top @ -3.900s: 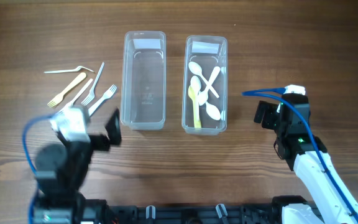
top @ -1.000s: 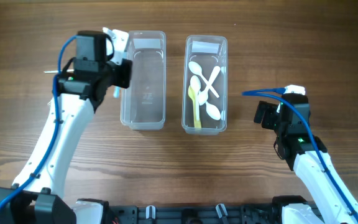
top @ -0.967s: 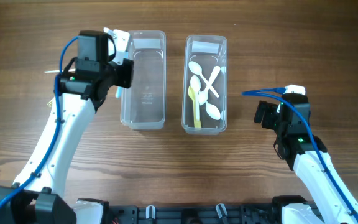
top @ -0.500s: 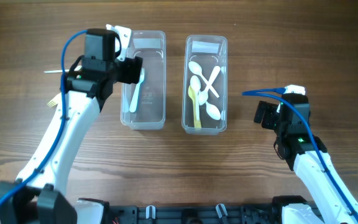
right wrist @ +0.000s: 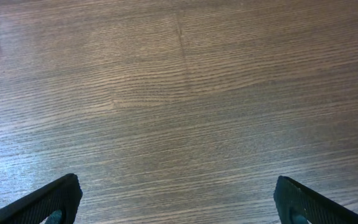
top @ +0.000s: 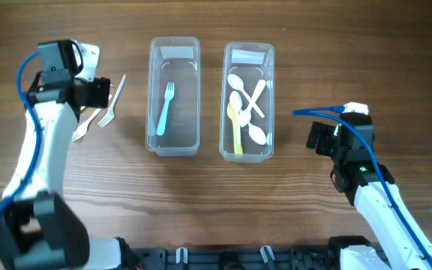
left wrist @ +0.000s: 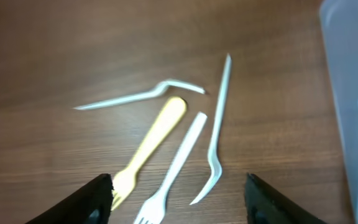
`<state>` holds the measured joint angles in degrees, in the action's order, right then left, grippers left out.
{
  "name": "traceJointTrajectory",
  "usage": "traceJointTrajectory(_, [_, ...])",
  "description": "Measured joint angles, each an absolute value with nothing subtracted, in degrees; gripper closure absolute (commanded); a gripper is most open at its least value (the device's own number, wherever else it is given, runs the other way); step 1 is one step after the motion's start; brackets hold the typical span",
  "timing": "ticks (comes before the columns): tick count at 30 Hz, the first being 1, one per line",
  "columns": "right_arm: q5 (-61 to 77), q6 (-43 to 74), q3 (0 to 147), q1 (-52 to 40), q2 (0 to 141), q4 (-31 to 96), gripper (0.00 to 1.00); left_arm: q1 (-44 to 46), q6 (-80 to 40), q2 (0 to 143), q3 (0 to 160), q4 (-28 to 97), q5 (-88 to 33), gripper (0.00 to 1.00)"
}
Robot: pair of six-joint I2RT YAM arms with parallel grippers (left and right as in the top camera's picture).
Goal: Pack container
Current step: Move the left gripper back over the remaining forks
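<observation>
Left gripper (top: 100, 91): wide open, holding nothing.
Under the left gripper: a yellow fork (left wrist: 149, 144) and white forks (left wrist: 182, 151) lie on the table (left wrist: 55, 50).
Blue fork (top: 163, 109): lies flat in the left box (top: 151, 82), just to the right of the left gripper.
Right box (top: 271, 97): has spoons (top: 247, 96) in it, farther right, past the left box.
Right gripper (right wrist: 176, 202): wide open, holding nothing, over bare table, with the right box to its left.

Left arm (top: 42, 146) reaches forward along the left side, its wrist turned inward. Left tool (left wrist: 180, 202) points downward with jaws standing apart. Right arm (top: 385, 214) is drawn back at the right side. Right tool (right wrist: 179, 200) faces inward, low, with jaws spread wide.
</observation>
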<state>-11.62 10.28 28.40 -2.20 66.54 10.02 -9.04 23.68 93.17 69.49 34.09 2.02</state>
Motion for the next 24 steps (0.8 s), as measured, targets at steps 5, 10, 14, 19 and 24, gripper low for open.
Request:
traceJointTrajectory(5, [-11.6, 10.3, 28.4, -2.2, 66.5, 10.0, 0.0, -9.1, 31.1, 104.5, 69.5, 33.6, -1.7, 0.42])
traceJointTrajectory(10, [-11.6, 10.3, 28.4, -2.2, 66.5, 10.0, 0.0, -9.1, 33.0, 110.9, 69.5, 30.2, -3.5, 0.45])
traceJointTrajectory(14, [-11.6, 10.3, 28.4, -2.2, 66.5, 10.0, 0.0, -9.1, 33.2, 111.1, 69.5, 27.8, -5.1, 0.54])
traceJointTrajectory(19, [-11.6, 10.3, 28.4, -2.2, 66.5, 10.0, 0.0, -9.1, 33.6, 111.1, 69.5, 29.1, -5.9, 0.65])
traceJointTrajectory(24, [-11.6, 10.3, 28.4, -2.2, 66.5, 10.0, 0.0, -9.1, 33.8, 111.1, 69.5, 32.2, -5.9, 0.76])
